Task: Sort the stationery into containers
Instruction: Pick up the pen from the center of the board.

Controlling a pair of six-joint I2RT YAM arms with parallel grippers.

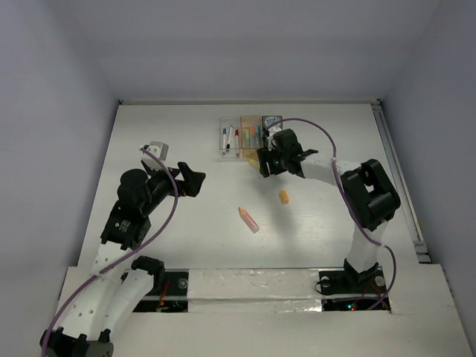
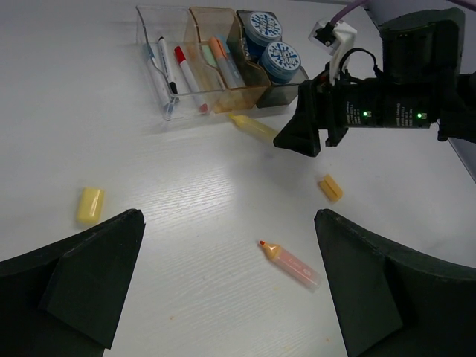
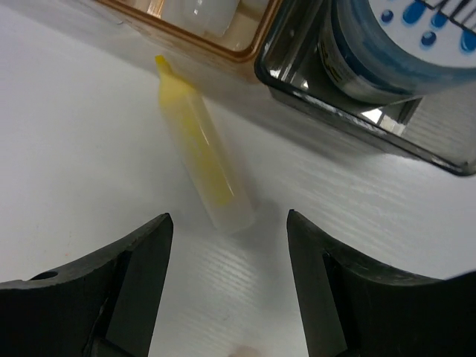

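Stationery [image 2: 167, 65]: where does it lie?
— Mostly in the containers [image 2: 242, 97]. Left gripper [image 2: 227, 216] gapes, empty. Right gripper [image 3: 227, 223], jaws apart, holds nothing; a yellow marker [image 3: 199, 156] lies before it, beside the orange bin [image 3: 186, 33]. Blue-white roll [image 3: 401, 44] is cut off by the frame.

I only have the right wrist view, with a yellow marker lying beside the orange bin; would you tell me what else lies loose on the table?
Observer: A pink marker with an orange end lies mid-table, well short of the bins.
Operator: Thank you. Is there anything smaller?
Observer: A small orange piece sits just right of that marker, not touching it.
Operator: And over by the other arm?
Observer: A yellow block lies alone near the open left gripper.
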